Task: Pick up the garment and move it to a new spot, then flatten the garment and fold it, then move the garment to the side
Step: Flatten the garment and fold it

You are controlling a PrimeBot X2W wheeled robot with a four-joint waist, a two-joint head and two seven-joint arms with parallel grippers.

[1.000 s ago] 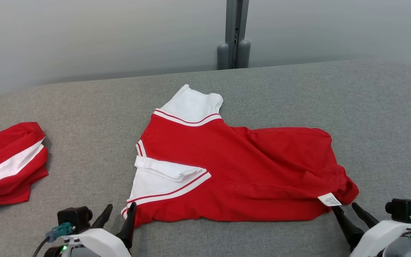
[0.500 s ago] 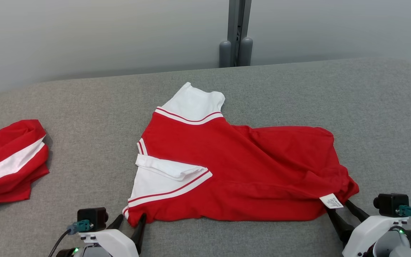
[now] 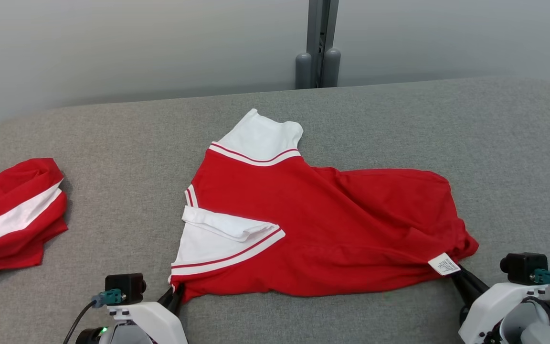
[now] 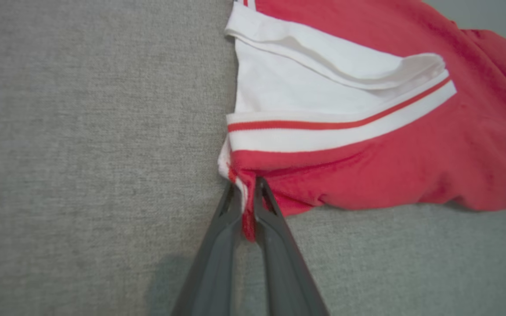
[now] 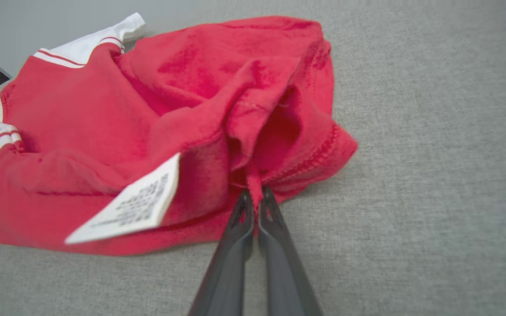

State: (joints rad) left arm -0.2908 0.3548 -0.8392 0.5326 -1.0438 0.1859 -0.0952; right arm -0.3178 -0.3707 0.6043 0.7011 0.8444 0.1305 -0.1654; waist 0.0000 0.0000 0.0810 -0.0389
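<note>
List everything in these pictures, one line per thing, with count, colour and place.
garment: one, red with white sleeves, spread mid-table
care label: one, white, at the garment's near right corner
second garment: one, red and white, crumpled at the table's left edge
table: one, grey fabric top, under everything
post: one, dark grey, behind the table
left gripper: one, dark fingers, shut on the garment's near left corner
right gripper: one, dark fingers, shut on the garment's near right corner

Gray table: garment, red heap
</note>
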